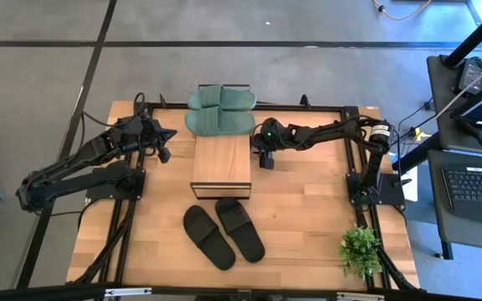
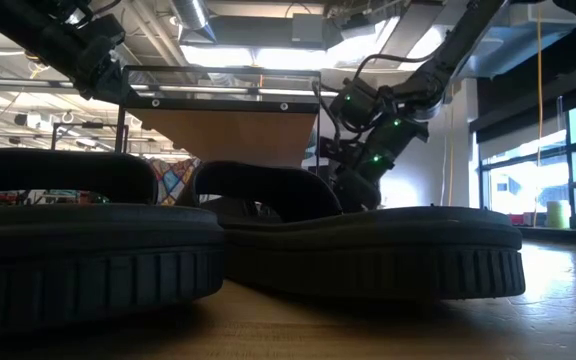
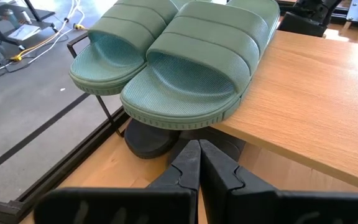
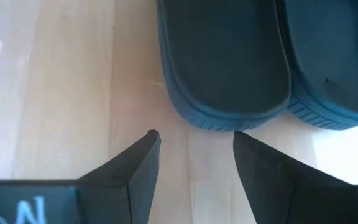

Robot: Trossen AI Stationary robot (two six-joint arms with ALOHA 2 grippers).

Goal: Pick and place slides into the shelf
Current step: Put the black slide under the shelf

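The right gripper, fingers apart and empty, faces a matte black rubbery slide under the light-wood shelf; closing off-centre could push it deeper.

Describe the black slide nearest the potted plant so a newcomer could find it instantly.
Start at the wooden shelf mid-table. In front of it, on the tabletop, lie two black slides side by side. The one meant is on the side of the potted plant, unlike its partner; the green pair sits on the shelf.
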